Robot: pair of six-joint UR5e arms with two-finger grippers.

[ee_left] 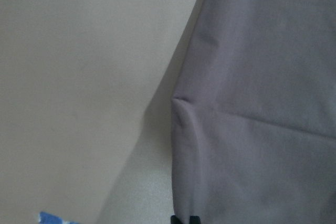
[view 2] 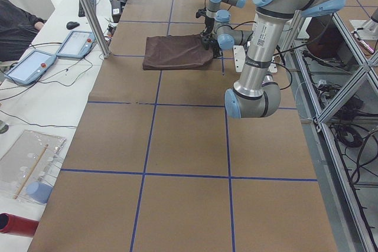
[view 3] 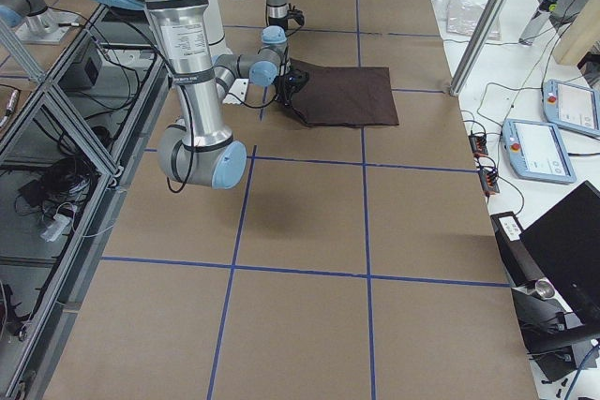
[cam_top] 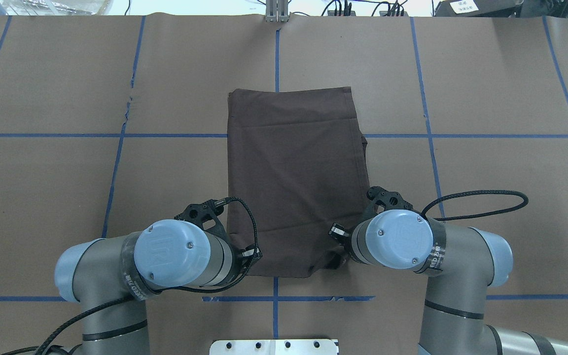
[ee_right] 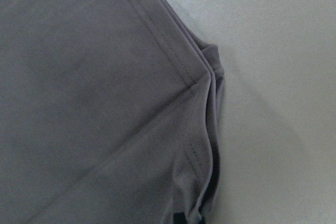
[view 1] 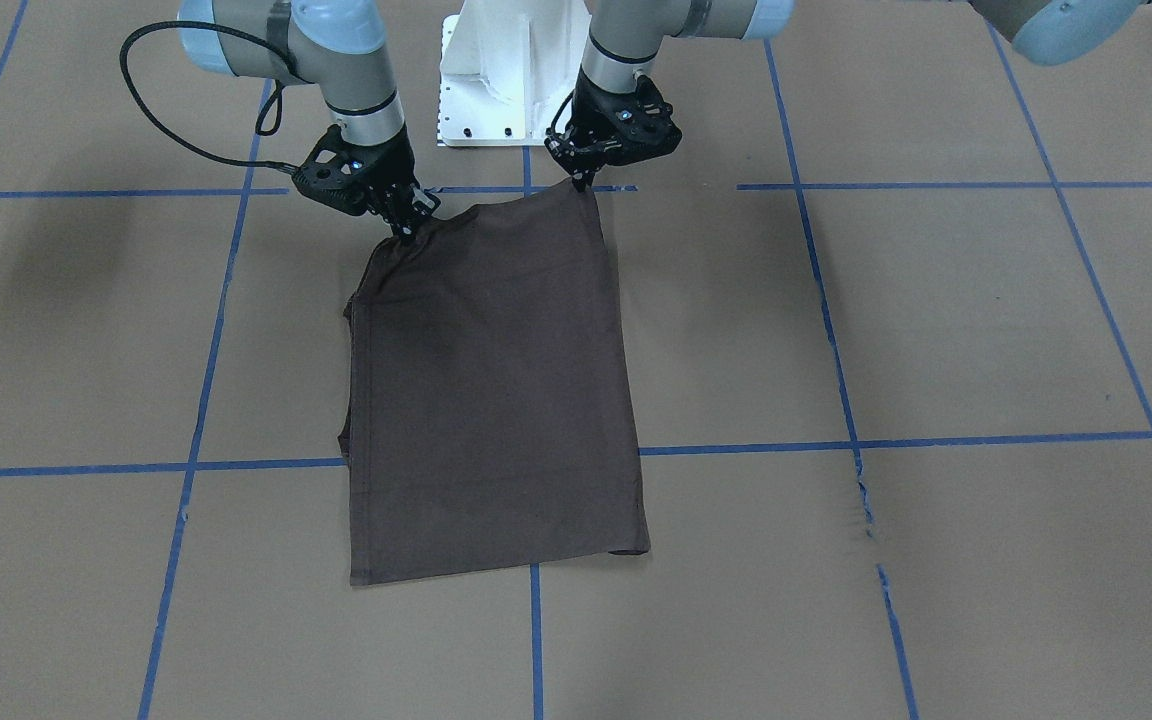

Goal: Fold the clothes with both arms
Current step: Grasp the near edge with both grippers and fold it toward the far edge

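Exterior front-facing: T-shirt point(view 1: 496, 400) corners in left gripper point(view 1: 581, 182), right gripper point(view 1: 404, 232).

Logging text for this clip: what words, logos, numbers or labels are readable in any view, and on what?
"UR": embossed logo on the left arm's light blue joint cap, overhead view.
Right arm's light blue joint cap: same-looking mark, too faint to read.
Black wrist band print: blurred, unreadable.
White label on the near arm's tube, left side view: too small.
Dark brown folded T-shirt: no lettering showing.
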